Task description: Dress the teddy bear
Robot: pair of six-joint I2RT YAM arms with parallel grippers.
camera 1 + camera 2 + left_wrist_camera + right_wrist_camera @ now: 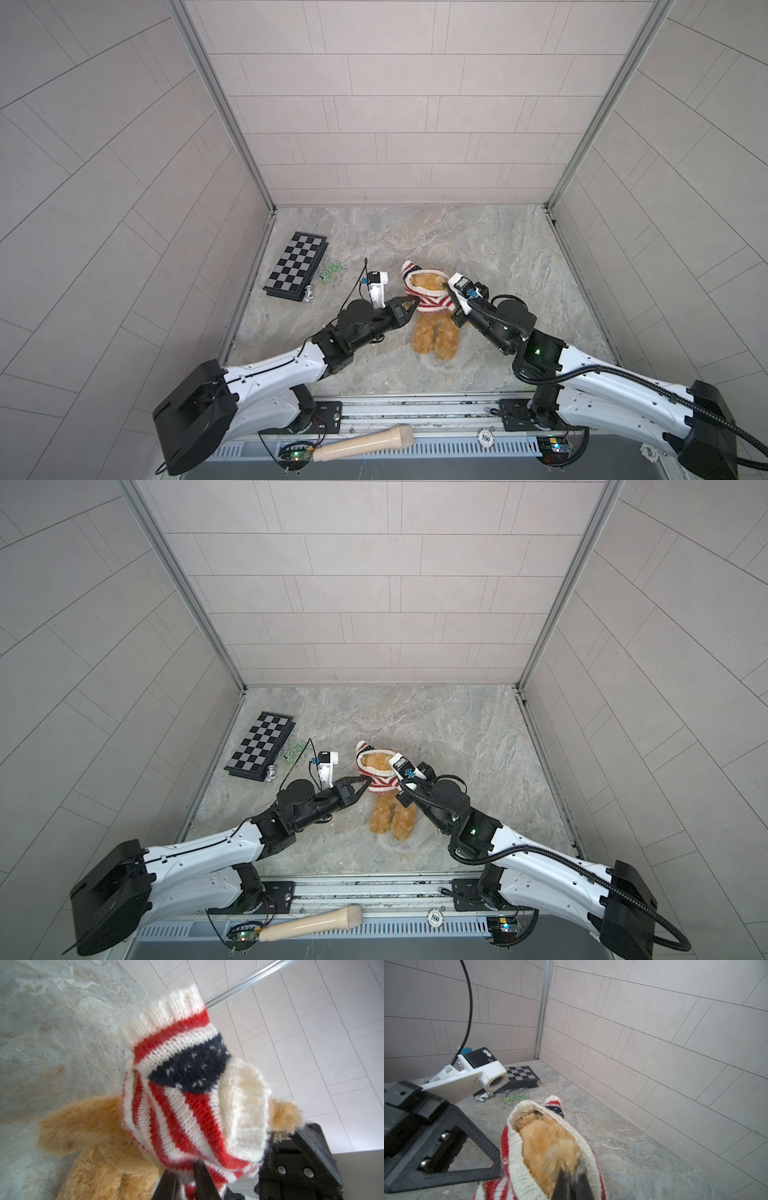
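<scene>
Fluffy golden-brown teddy bear (436, 338) — feet laid robotward | striped red-and-white knit sweater (432, 305) is pinched either side — left gripper (415, 302), right gripper (448, 287).

White shells and black joints form the left arm (270, 368) and right arm (582, 356). A thin black cable (470, 1001) runs along the left, a ribbed hose (602, 368) along the right. The left gripper (417, 301) has black triangular fingers (456, 1176) with silver screws (444, 1136).
</scene>
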